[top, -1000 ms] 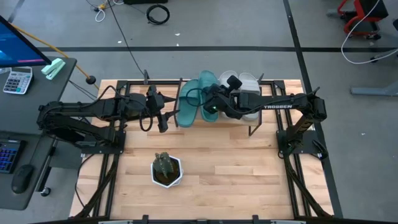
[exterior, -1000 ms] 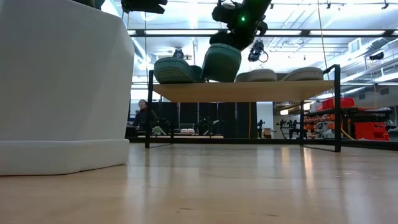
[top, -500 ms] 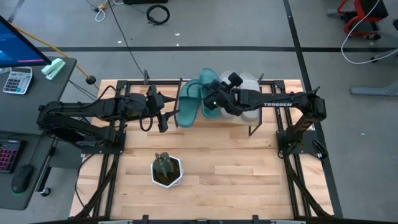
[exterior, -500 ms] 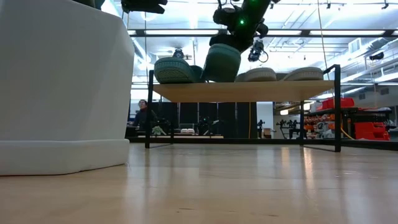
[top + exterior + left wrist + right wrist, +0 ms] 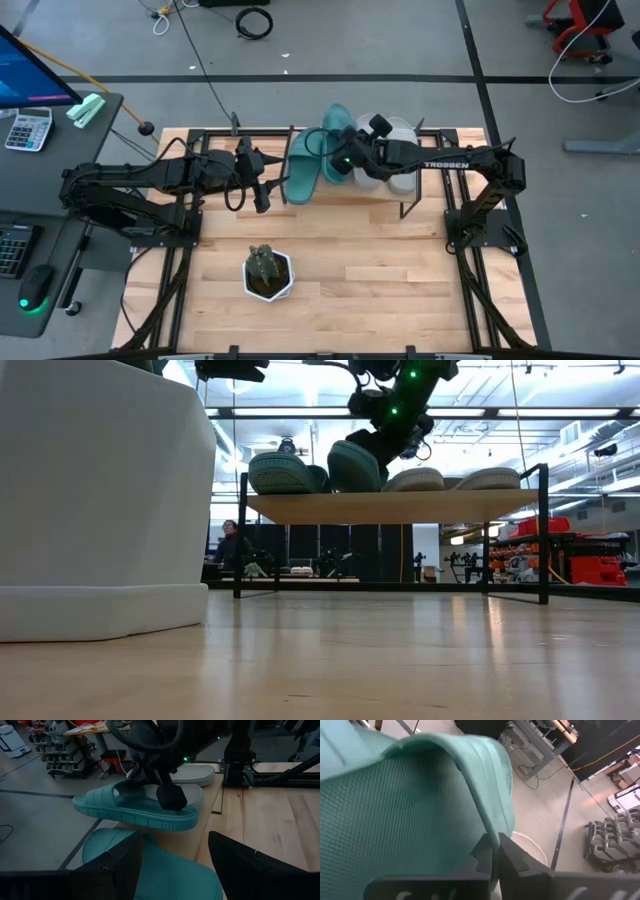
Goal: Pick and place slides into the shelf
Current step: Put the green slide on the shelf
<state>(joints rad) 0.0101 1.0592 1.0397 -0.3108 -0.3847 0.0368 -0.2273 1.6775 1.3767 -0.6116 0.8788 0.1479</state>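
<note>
I see the right gripper (image 5: 345, 160) over the shelf (image 5: 390, 507) at the far edge of the bench (image 5: 380, 260). Its fingers (image 5: 512, 857) are pinched shut on the strap of one teal slide (image 5: 337, 140), which hangs just above the plank, beside the second teal slide (image 5: 303, 168) that lies on the shelf's left part. The two grey-white slides (image 5: 450, 480) rest on the right part of the shelf. The left gripper (image 5: 262, 190) hovers near the shelf's left end; its fingers (image 5: 250, 865) stand apart and hold nothing. A potted plant (image 5: 268, 272) stands near the front edge.
</note>
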